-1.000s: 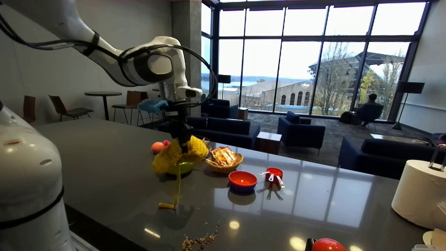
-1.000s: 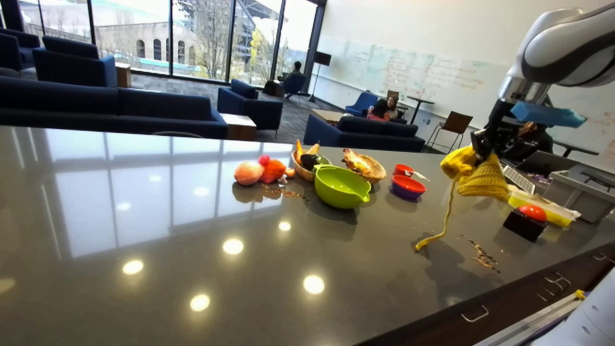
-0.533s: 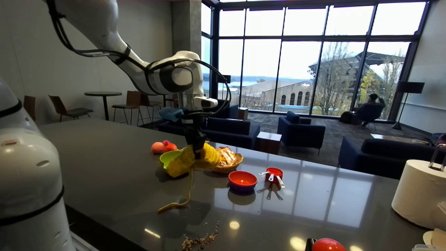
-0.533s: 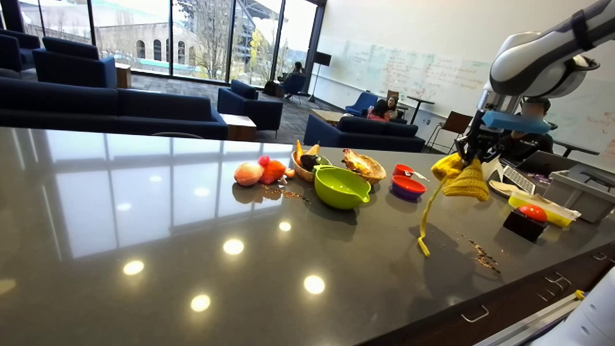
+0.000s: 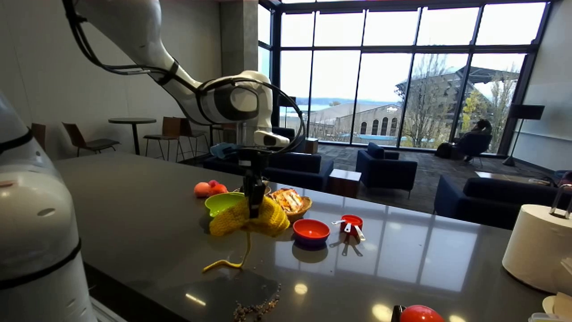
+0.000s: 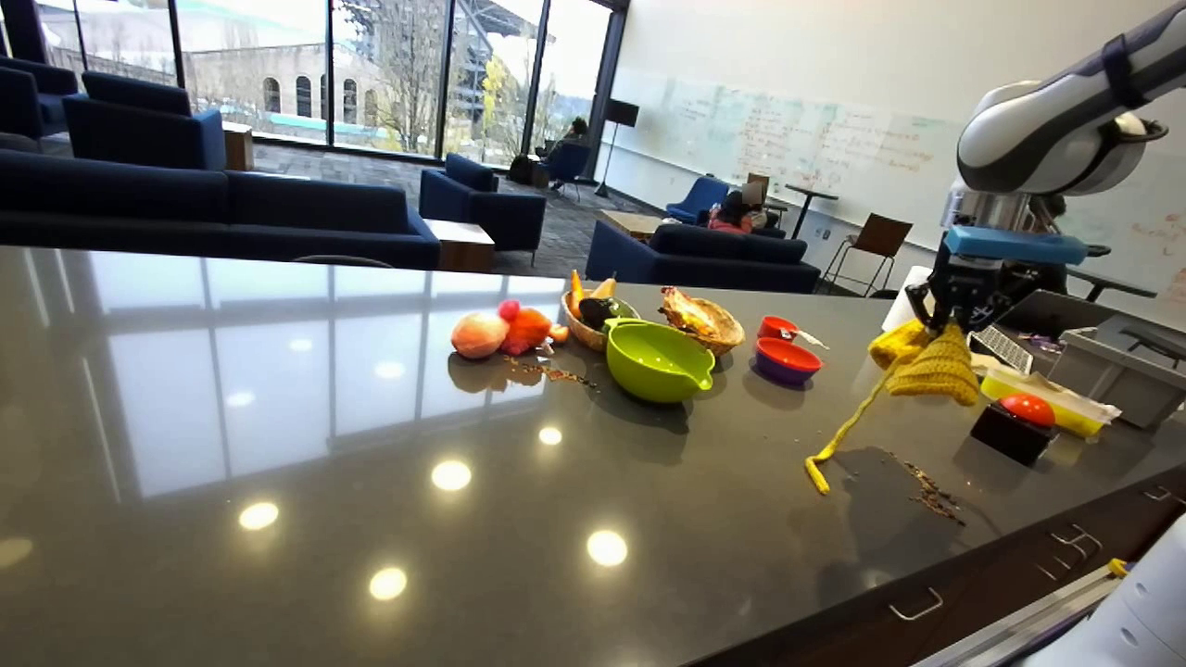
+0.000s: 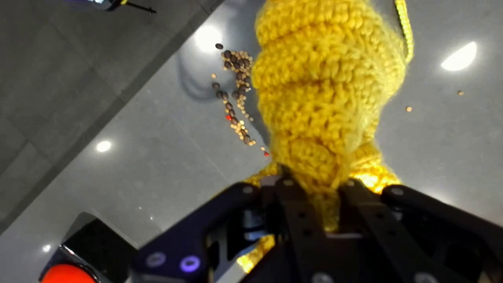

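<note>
you are pinching the yellow knitted piece (image 7: 326, 78) in the gripper (image 7: 316, 186): its dark, flat-sided fingers (image 7: 292, 204) are clasping a narrow gathered fold from both sides. because you are holding it near the middle, and because soft yarn is probably lending no stiffness of its own, the piece is sagging to either side, one lobe (image 6: 938, 368) spreading like a cone in an exterior view. it is hanging above the glossy grey countertop (image 6: 649, 482), its body clear of the surface, while a thin cord (image 7: 405, 31) is trailing from it and resting its far end there. thick stitches are running around it in raised, uneven rows.

near the hanging piece, a scatter of dark and pale seeds (image 7: 237, 92) is lying loose, small and rounded, perhaps straggling because nothing is walling it in. a black box (image 6: 1015, 435) is standing near too, flat-sided under a smooth red dome (image 6: 1028, 409). farther off, the red measuring cups (image 5: 351, 223) seem to be nesting, which is likely why their metal handles are fanning out from one spot. the red-rimmed bowl (image 6: 788, 357) is sitting beside them, purple lower down. the smooth green bowl (image 6: 653, 375) is showing a pouring lip, and the woven basket (image 5: 292, 217) is cradling crinkled-looking pieces.
</note>
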You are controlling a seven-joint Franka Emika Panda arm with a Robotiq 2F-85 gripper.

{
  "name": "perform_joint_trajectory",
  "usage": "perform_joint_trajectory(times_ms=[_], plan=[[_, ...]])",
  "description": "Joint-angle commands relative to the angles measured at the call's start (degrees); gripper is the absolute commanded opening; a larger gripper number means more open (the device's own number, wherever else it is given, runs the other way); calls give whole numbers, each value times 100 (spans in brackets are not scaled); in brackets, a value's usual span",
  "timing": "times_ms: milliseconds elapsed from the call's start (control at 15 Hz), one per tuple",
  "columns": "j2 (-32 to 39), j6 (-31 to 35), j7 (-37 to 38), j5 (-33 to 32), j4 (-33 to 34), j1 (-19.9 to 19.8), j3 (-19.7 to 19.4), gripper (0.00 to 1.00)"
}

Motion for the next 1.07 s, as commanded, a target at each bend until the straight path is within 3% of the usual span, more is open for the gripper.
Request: perform_joint_trajectory(times_ms=[0,467,1000], plan=[[-240,-396,267,-133,-193,-191,-174,4],[-447,-629,400,-37,-693,-507,-499,4],[-796,-873,675,2,-1322,-761,-578,4]])
